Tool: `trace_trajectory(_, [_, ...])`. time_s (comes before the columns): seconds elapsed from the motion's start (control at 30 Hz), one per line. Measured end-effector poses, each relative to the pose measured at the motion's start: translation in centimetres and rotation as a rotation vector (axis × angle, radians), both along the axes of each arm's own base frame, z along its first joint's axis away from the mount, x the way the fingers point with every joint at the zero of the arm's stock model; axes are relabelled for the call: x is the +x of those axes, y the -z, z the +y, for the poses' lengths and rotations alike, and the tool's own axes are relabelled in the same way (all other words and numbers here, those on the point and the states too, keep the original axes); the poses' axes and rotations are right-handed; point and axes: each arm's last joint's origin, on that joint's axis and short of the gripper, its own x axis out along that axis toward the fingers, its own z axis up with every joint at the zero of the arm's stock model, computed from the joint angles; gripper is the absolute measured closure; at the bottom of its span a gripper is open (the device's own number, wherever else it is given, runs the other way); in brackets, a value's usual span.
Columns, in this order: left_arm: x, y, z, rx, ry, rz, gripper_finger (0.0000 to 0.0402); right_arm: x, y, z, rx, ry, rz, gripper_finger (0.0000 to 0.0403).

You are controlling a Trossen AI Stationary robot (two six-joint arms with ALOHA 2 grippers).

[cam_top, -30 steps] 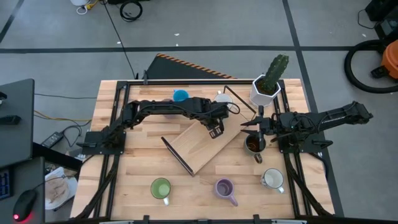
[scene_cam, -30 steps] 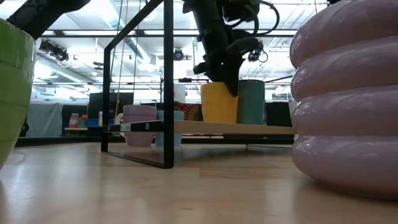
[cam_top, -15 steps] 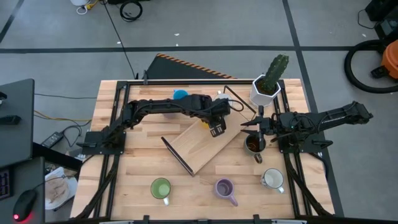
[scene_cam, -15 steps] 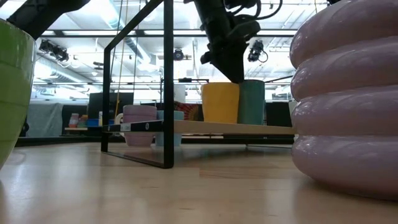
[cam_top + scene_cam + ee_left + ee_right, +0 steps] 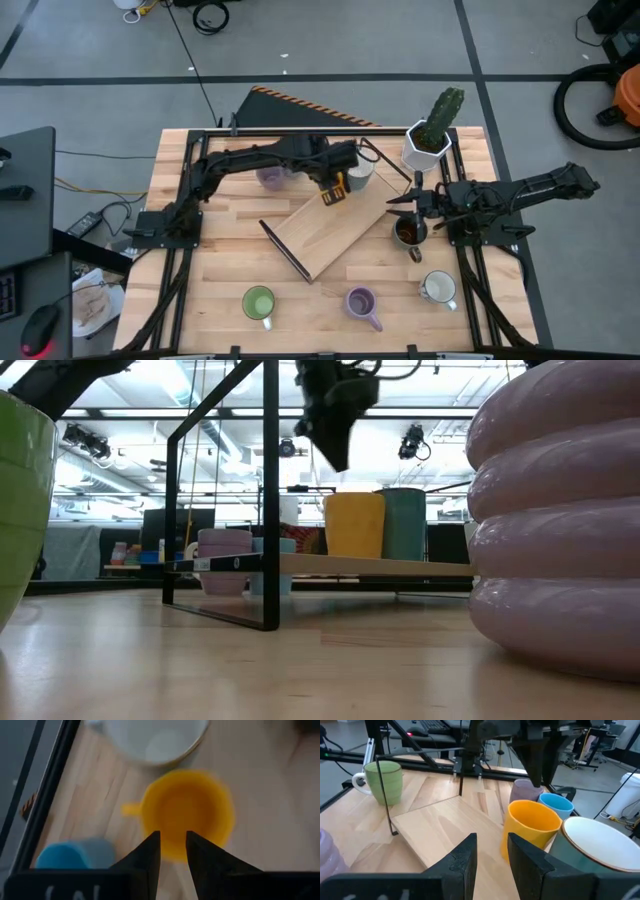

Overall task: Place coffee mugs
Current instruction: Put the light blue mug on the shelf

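The left gripper [image 5: 172, 836] has let go of the orange mug [image 5: 187, 810] and risen toward the top of the low view; its fingers are slightly parted, pinching nothing. The mug now stands on the board [image 5: 320, 235] at the high view's centre, so I judge that placement done. The right gripper [image 5: 491, 837], also slightly parted and empty, waits right of centre by the brown mug [image 5: 407, 231]. From above, the left arm hides most of the orange mug; the low view's edges crop the nearest mugs

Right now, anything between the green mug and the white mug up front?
Yes: one lilac mug sits between the green mug and the white mug, seen in the high view.
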Motion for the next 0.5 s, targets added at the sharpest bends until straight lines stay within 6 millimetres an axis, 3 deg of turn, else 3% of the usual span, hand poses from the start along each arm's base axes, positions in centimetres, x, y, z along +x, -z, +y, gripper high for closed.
trace_trajectory(0.33, [-2.0,0.6,5.0,-0.03,-0.073,0.116,0.0319,0.0,0.1,0.1,0.024,-0.005,0.007,0.0289])
trace_trajectory(0.5, [-2.5,3.8,6.6,-0.063,-0.095,0.214,0.0319,0.0,0.2,0.1,0.033,-0.004,0.022,0.0289])
